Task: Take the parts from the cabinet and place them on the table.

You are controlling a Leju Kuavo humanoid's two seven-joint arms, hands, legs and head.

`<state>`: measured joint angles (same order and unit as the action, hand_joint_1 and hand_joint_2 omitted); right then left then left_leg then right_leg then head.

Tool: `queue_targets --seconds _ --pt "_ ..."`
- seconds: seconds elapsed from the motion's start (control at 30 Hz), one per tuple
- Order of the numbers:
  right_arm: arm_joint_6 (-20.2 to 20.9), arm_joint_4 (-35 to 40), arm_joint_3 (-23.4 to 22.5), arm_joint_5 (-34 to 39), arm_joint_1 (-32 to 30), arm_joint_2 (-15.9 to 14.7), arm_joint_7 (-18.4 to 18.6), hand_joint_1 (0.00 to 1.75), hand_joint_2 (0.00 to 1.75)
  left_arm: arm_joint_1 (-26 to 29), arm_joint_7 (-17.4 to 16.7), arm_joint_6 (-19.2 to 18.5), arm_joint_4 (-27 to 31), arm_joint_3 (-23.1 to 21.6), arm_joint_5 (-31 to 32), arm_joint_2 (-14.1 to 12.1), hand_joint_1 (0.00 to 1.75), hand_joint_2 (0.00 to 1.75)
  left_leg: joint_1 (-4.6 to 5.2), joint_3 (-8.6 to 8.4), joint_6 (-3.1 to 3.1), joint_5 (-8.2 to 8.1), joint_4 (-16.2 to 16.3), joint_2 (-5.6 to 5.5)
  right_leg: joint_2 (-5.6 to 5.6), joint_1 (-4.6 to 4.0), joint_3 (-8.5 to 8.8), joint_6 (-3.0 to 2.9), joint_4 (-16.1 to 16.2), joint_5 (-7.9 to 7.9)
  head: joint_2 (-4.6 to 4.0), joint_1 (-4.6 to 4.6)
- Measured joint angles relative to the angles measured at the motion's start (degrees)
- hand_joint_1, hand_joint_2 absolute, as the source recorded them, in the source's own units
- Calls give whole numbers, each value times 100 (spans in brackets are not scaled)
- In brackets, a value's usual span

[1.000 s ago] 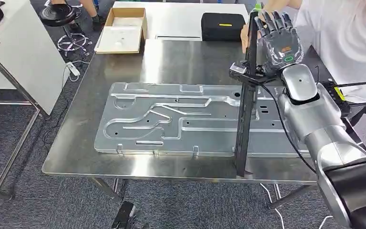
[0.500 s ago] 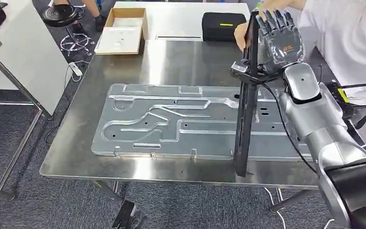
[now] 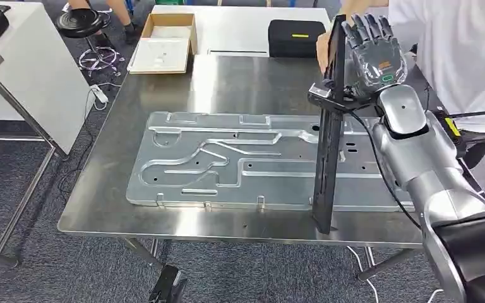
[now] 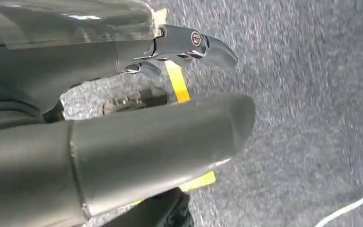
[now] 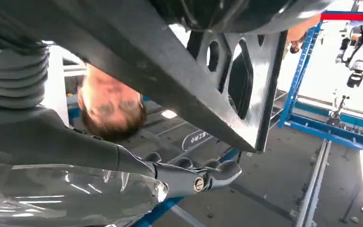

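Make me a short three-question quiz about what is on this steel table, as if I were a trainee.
1. True or false: the black panel lies flat on the steel table.
2. What lies under the panel's lower end: A) cardboard box, B) large stamped metal plate, C) black case?
3. Whose hand besides the right robot hand touches the panel's top?

Key:
1. False; it stands on edge.
2. B, the metal plate.
3. A person's hand, at the far side.
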<state>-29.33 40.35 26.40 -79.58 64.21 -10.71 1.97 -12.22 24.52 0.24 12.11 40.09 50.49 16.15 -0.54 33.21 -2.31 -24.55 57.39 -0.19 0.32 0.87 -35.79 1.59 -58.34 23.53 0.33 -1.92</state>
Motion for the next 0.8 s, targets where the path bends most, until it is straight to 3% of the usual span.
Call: queue_targets --seconds 0.03,0.13,0.17,0.2,0.23,0.3,0.33,0.37,0.47,0.5,0.53,0.57,0.63,0.67,0.7,0.73,0.8 --pt "-35 24 -11 -2 -21 -22 -11 0 0 -7 2 2 0 0 0 0 0 0 0 7 -25 12 -6 0 -10 -3 -70 23 -173 146 0 -7" --pt "-160 81 -63 46 -109 -24 -15 0 0 1 0 2 0 0 2 0 0 0 10 34 -39 19 0 9 -11 3 -675 82 -1460 786 0 -4" --pt "-177 94 -88 53 -126 -24 -15 0 0 6 0 2 0 0 4 0 0 0 10 34 -39 18 4 11 -12 3 -804 88 -1726 838 0 -2" --pt "-184 100 -105 55 -134 -24 -17 0 0 6 0 2 0 0 4 0 0 0 10 29 -38 17 5 11 -13 3 -807 84 -1712 746 0 -4" --pt "-188 118 -109 55 -135 -24 -20 0 0 2 0 2 0 0 4 0 0 0 9 25 -33 13 7 8 -14 3 -686 71 -1446 553 0 -4" --pt "-199 179 -124 59 -135 -24 -61 0 0 -1 0 2 0 0 7 2 0 0 10 11 -9 -2 19 1 -15 -1 -166 15 -420 62 0 -4" --pt "-210 212 -135 59 -135 -24 -79 0 0 -3 0 2 0 0 7 9 0 0 16 17 7 -11 24 1 -16 -19 31 -29 9 16 0 -4" --pt "-227 238 -135 59 -139 -18 -87 0 0 -9 -2 2 0 0 9 11 0 0 51 36 42 -23 41 -3 -24 -65 41 -49 33 22 0 0" --pt "-269 319 -153 59 -157 -20 -122 0 0 -10 -15 2 0 -2 22 15 0 0 31 17 126 -24 7 0 -6 -82 29 -123 36 16 0 -4" --pt "-271 343 -162 59 -163 -20 -129 0 0 -14 -17 2 0 -2 26 15 0 0 53 33 168 -53 31 6 -11 -13 62 -176 88 -21 0 0" --pt "-271 363 -168 59 -170 -17 -136 0 0 -16 -17 4 0 -2 28 15 0 0 37 73 190 -157 165 2 -26 -11 71 -214 109 -28 0 -2" --pt "-273 369 -173 59 -173 -17 -136 0 0 -19 -17 7 0 -2 28 15 0 0 32 226 205 -379 502 2 -28 -8 62 -251 109 -31 0 7" --pt "-295 395 -186 59 -198 -13 -136 0 0 -12 -20 9 0 -2 28 13 0 0 13 685 240 -838 1488 3 -30 -16 49 -259 107 -34 0 4" --pt "-317 398 -190 59 -214 -11 -136 0 0 -5 -24 9 0 -2 28 13 0 0 9 845 254 -928 1829 3 -29 -17 49 -259 104 -34 0 4" --pt "-348 413 -197 59 -230 -9 -138 0 0 -2 -31 9 0 -2 28 13 0 0 4 888 257 -880 1907 3 -29 -17 53 -258 102 -34 0 4" --pt "-384 446 -212 59 -244 -6 -149 0 0 -2 -33 9 0 -2 30 13 0 0 -2 791 255 -705 1688 3 -29 -17 56 -256 96 -34 0 4" --pt "-470 516 -229 59 -279 -6 -186 0 0 -8 -35 9 0 -2 46 11 0 0 -8 279 225 -197 663 6 -29 -17 58 -239 73 -26 0 4"
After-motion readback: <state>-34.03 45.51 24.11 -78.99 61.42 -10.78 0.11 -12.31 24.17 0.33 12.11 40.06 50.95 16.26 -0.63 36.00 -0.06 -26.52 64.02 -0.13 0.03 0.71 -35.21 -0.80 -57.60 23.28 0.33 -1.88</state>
